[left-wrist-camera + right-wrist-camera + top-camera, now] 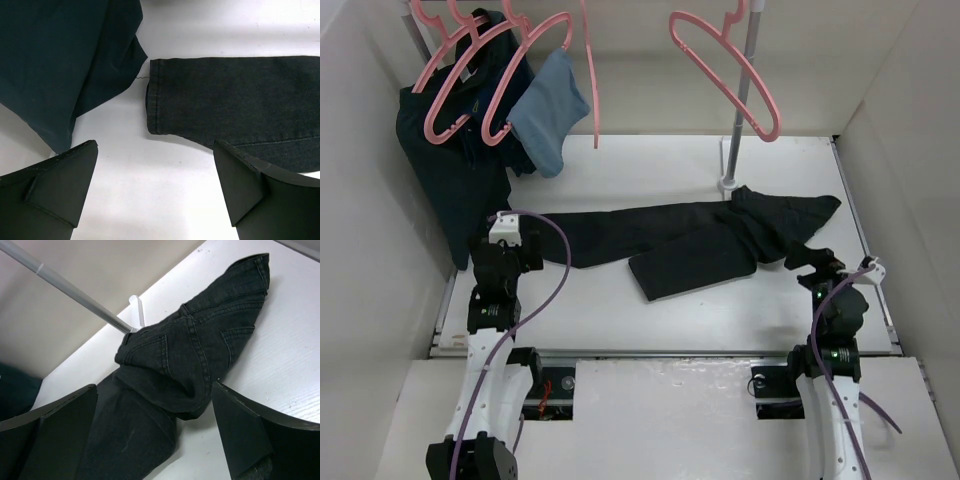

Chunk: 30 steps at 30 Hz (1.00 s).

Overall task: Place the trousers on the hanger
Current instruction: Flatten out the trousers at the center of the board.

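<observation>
**Kid:** What does the room look like?

**Me:** I sit at the near edge of a white table [620, 170]. Tall pale walls [360, 150] stand close around it on the left, the far and the right sides. A grey pole [746, 100] stands on the table near the far right corner.

**Kid:** Where are the trousers?

**Me:** The black trousers [710, 240] lie flat across the middle of the table, from left to right. The top part is bunched up near the right edge, just beside the foot of the pole. One leg reaches toward the left edge, and the other lies next to it, closer to me.

**Kid:** And the hanger?

**Me:** The pink hanger [730, 70] hangs up high over the far edge, by itself, beside the pole. More pink hangers [460, 80] hang over the far left corner with a navy garment [460, 190] and a light-blue cloth [552, 110].

**Kid:** What are your fingers doing?

**Me:** My left gripper [155, 190] is spread wide over bare table. A trouser hem [155, 100] lies just past it, with the navy garment beside that. My right gripper [155, 435] is spread wide too, pointing at the bunched top of the trousers. Neither one is pinching anything.
</observation>
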Motion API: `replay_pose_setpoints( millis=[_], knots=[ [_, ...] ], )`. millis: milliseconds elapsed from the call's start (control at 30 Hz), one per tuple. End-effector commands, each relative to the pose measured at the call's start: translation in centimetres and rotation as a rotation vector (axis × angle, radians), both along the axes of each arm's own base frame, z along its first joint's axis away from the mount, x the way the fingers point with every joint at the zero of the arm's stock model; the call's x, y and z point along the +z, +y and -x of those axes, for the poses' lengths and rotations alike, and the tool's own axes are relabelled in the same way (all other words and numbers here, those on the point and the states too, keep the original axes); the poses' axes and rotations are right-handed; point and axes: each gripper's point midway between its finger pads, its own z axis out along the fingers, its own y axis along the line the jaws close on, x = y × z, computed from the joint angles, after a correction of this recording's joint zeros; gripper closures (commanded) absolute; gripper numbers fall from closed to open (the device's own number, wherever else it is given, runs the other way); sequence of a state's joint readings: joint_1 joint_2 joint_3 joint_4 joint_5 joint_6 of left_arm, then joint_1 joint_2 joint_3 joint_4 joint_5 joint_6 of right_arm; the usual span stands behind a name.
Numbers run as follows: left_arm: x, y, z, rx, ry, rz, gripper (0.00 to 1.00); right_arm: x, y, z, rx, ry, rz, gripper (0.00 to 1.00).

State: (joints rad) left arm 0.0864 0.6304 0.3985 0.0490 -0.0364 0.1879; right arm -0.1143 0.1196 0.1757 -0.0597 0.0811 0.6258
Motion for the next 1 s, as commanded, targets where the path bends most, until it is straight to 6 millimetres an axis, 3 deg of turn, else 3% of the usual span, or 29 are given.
replay_pose_setpoints(
  millis=[0, 100, 133, 233, 300, 333, 367, 400, 467, 500, 533, 567, 600, 633, 733, 767, 833, 867, 933, 967],
  knots=[
    [1.2, 0.3, -0.4, 0.039, -0.068, 0.028, 0.0, 1.7, -0.2, -0.3, -0.016, -0.022, -0.01, 0.0],
    [2.1, -1.1, -0.8, -0.045, -0.088, 0.046, 0.0, 2.2, -0.5, -0.9, -0.026, 0.012, 0.0, 0.0],
    [1.8, -1.5, -0.7, -0.068, -0.076, 0.044, 0.0, 3.1, -0.5, -1.0, -0.026, 0.006, 0.001, 0.0],
    [1.3, -2.8, -0.6, -0.162, -0.04, 0.031, 0.0, 2.9, -0.5, -1.8, -0.014, 0.059, 0.025, 0.0],
    [1.4, -3.9, -0.4, -0.312, 0.0, -0.094, 0.0, 3.6, -0.6, -2.4, -0.013, 0.079, 0.046, 0.0],
    [2.8, -6.0, -0.2, -0.473, -0.019, -0.141, 0.0, 3.8, -0.7, -2.6, -0.013, 0.083, 0.045, 0.0],
    [1.5, -7.1, 0.9, -0.578, 0.064, -0.175, 0.0, 4.8, -0.7, -2.8, -0.013, 0.071, 0.047, 0.0],
    [1.4, -7.6, 0.8, -0.63, 0.091, -0.203, 0.0, 4.0, -1.0, -3.2, -0.027, 0.123, 0.042, 0.0],
    [3.1, -8.0, 0.4, -0.656, 0.127, -0.249, 0.0, 4.0, -1.8, -3.6, -0.064, 0.171, 0.05, 0.0],
    [3.1, -8.0, 0.3, -0.676, 0.171, -0.281, 0.0, 5.5, -2.1, -4.0, -0.081, 0.171, 0.052, 0.0],
    [1.8, -9.0, 0.0, -0.732, 0.266, -0.299, 0.0, 3.3, -2.5, -4.5, -0.097, 0.286, 0.047, 0.0],
    [3.9, -8.7, -1.1, -0.704, 0.278, -0.349, 0.0, 3.0, -3.3, -4.8, -0.135, 0.336, 0.05, 0.0],
    [3.0, -9.2, -0.1, -0.737, 0.379, -0.343, 0.0, 4.5, -3.8, -5.5, -0.159, 0.345, 0.054, 0.0],
    [2.3, -11.2, 0.0, -0.813, 0.437, -0.356, 0.0, 1.7, -4.2, -5.9, -0.172, 0.492, 0.064, 0.0],
    [3.8, -15.0, 0.5, -0.895, 0.418, -0.368, 0.0, -0.4, -5.8, -7.4, -0.222, 0.69, 0.068, 0.0],
    [4.0, -17.6, 1.4, -0.982, 0.393, -0.4, 0.0, -0.9, -6.1, -7.8, -0.222, 0.729, 0.06, 0.0],
    [2.7, -20.0, 2.2, -1.034, 0.396, -0.429, 0.0, -0.9, -6.9, -9.2, -0.205, 0.75, 0.017, 0.0],
    [1.5, -22.4, 3.5, -1.116, 0.411, -0.472, 0.0, -2.3, -7.0, -9.9, -0.175, 0.793, 0.003, 0.0],
    [-0.2, -24.0, 3.6, -1.129, 0.428, -0.535, 0.0, -1.8, -6.2, -11.5, -0.088, 0.783, -0.012, 0.0],
    [-2.6, -25.8, 3.8, -1.149, 0.485, -0.564, 0.0, -2.0, -5.7, -12.2, -0.041, 0.797, -0.015, 0.0]
  ],
)
